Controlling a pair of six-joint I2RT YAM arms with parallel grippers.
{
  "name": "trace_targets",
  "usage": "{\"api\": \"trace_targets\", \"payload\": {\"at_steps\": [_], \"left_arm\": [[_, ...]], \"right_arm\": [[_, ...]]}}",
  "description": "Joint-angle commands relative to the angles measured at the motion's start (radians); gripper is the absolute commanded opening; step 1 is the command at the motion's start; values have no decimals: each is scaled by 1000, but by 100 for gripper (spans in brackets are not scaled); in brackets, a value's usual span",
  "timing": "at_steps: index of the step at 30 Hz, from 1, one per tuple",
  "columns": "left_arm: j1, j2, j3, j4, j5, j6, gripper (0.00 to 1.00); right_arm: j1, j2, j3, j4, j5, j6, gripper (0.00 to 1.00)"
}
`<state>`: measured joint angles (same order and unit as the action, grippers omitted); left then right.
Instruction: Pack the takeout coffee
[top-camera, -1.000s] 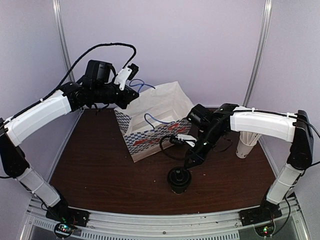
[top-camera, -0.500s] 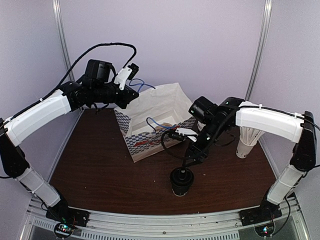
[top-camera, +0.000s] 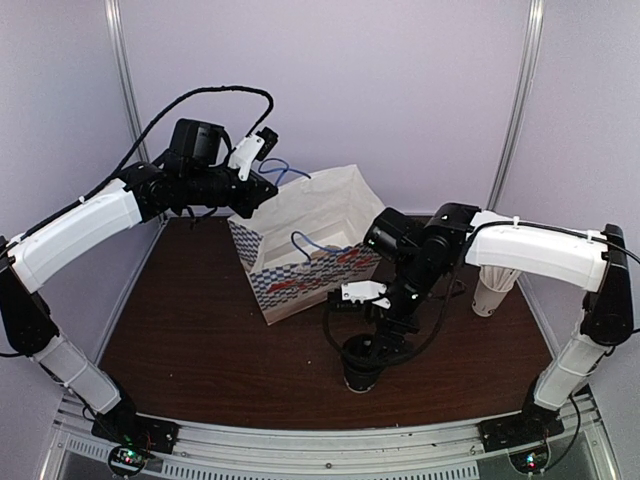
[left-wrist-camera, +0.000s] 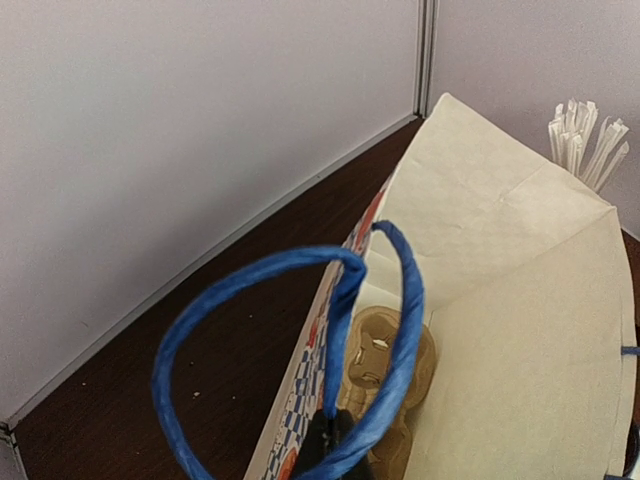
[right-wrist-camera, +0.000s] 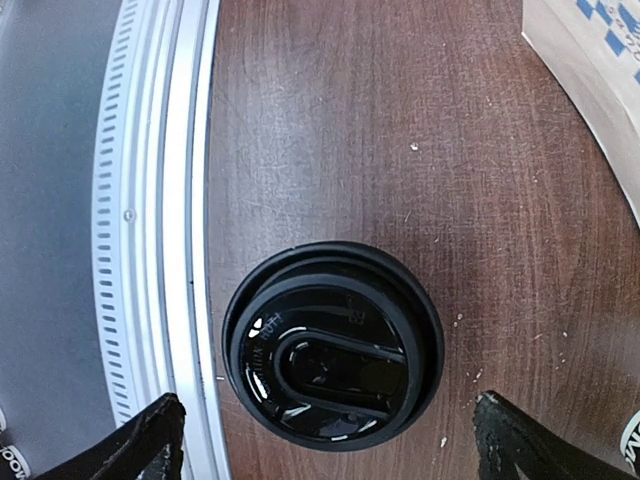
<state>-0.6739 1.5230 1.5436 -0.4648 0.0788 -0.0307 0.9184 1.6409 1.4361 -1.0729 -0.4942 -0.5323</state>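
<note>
1. The table (top-camera: 200, 340) carries the open paper bag (top-camera: 320, 225). The left gripper (left-wrist-camera: 330, 445) pinches the bag's blue handle (left-wrist-camera: 250, 290) and holds it up.
2. The right gripper (right-wrist-camera: 325, 445) has risen a little during the last second. Its fingers are now spread on both sides of the lid (right-wrist-camera: 333, 360), apart from it.
3. The coffee cup (top-camera: 362, 368) stays upright in front of the bag, closed. I judge that the grasp comes next.

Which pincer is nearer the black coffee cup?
Right. The right pincer hangs open directly over the cup, fingers either side of its lid. The left pincer is far off, holding the blue handle of the paper bag.
</note>
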Motion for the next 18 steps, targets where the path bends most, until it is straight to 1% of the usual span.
{"api": "trace_targets", "payload": {"at_steps": [1, 4, 9, 18], "left_arm": [[5, -26, 11, 41, 16, 7, 0], [5, -30, 2, 45, 14, 6, 0], [5, -34, -3, 41, 14, 6, 0], [5, -33, -7, 46, 10, 10, 0]], "right_arm": [[44, 19, 5, 20, 80, -38, 100], [58, 30, 4, 38, 112, -37, 99], [81, 45, 7, 36, 119, -41, 97], [100, 65, -12, 51, 171, -32, 88]]}}
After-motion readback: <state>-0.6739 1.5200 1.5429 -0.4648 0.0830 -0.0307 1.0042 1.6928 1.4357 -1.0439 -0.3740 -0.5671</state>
